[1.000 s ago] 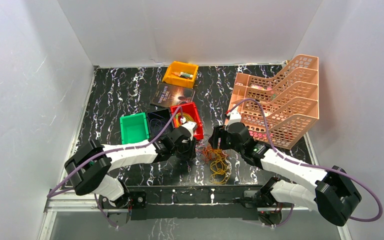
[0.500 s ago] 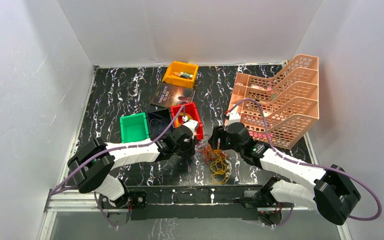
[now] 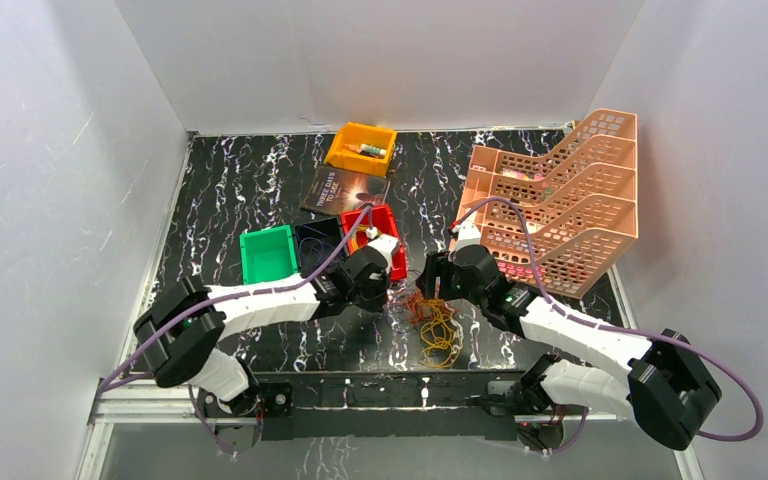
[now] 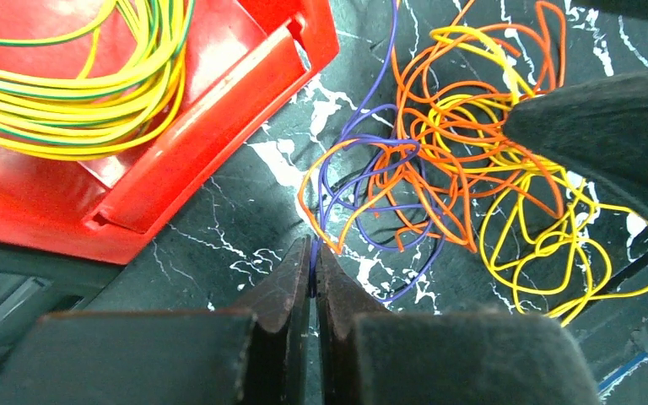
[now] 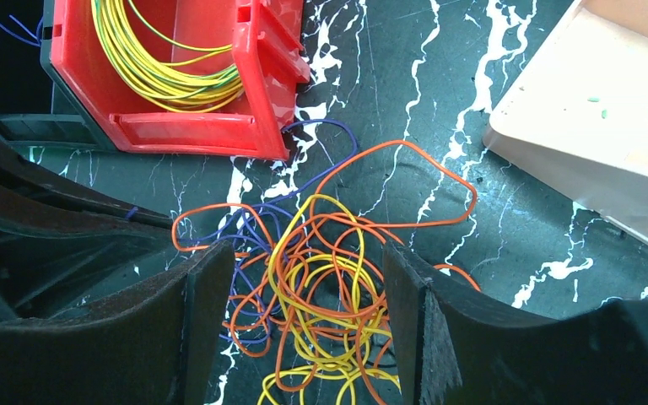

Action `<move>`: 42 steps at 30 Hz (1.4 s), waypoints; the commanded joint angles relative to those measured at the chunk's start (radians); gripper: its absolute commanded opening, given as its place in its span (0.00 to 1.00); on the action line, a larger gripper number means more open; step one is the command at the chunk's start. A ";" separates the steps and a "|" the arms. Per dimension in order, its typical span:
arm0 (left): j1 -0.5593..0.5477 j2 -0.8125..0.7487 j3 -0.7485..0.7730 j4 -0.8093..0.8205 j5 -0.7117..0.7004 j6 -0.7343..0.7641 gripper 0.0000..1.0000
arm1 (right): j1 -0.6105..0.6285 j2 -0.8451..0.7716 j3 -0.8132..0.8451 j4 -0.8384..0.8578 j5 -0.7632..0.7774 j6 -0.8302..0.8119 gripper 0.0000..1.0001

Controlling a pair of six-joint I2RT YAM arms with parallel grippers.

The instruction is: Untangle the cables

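Note:
The cables point(image 3: 432, 322) lie in a tangled bunch of thin yellow, orange and blue-purple loops on the black marbled table, between the two grippers. My left gripper point(image 3: 388, 293) is at the bunch's left edge, shut on a blue-purple cable point(image 4: 313, 272) pinched between its fingertips; the bunch point(image 4: 464, 160) spreads beyond them. My right gripper point(image 3: 428, 283) is open above the bunch's far edge. In the right wrist view the cables point(image 5: 329, 278) lie between its two wide-apart fingers point(image 5: 207, 312), untouched.
A red bin point(image 3: 388, 250) holding a yellow-green wire coil point(image 5: 156, 67) stands just behind the left gripper, beside a dark blue bin point(image 3: 316, 243) and a green bin point(image 3: 268, 254). A book point(image 3: 345, 187) and an orange bin point(image 3: 361, 148) lie further back. A peach tray rack point(image 3: 558, 205) stands right.
My left gripper has shifted a little towards the far side, closer to the bunch. The right gripper and the bunch have hardly moved.

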 commanded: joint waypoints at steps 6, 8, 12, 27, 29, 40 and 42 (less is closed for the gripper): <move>-0.005 -0.157 0.091 -0.142 -0.056 0.027 0.00 | 0.004 -0.078 -0.003 0.127 -0.022 -0.032 0.74; -0.005 -0.167 0.120 -0.168 -0.056 0.036 0.00 | 0.004 -0.106 -0.024 0.176 -0.028 -0.030 0.74; -0.005 -0.176 0.168 -0.202 -0.052 0.056 0.00 | 0.004 -0.119 -0.037 0.205 -0.028 -0.021 0.74; -0.005 -0.239 0.318 -0.256 -0.033 0.147 0.00 | 0.004 -0.088 -0.051 0.347 -0.089 0.001 0.75; -0.005 -0.242 0.327 -0.256 -0.030 0.150 0.00 | 0.004 -0.072 -0.051 0.384 -0.109 0.008 0.75; -0.005 -0.247 0.375 -0.255 -0.002 0.149 0.00 | 0.004 0.055 -0.031 0.515 -0.204 0.032 0.76; -0.006 -0.247 0.389 -0.256 0.004 0.154 0.00 | 0.004 0.076 -0.033 0.530 -0.209 0.036 0.76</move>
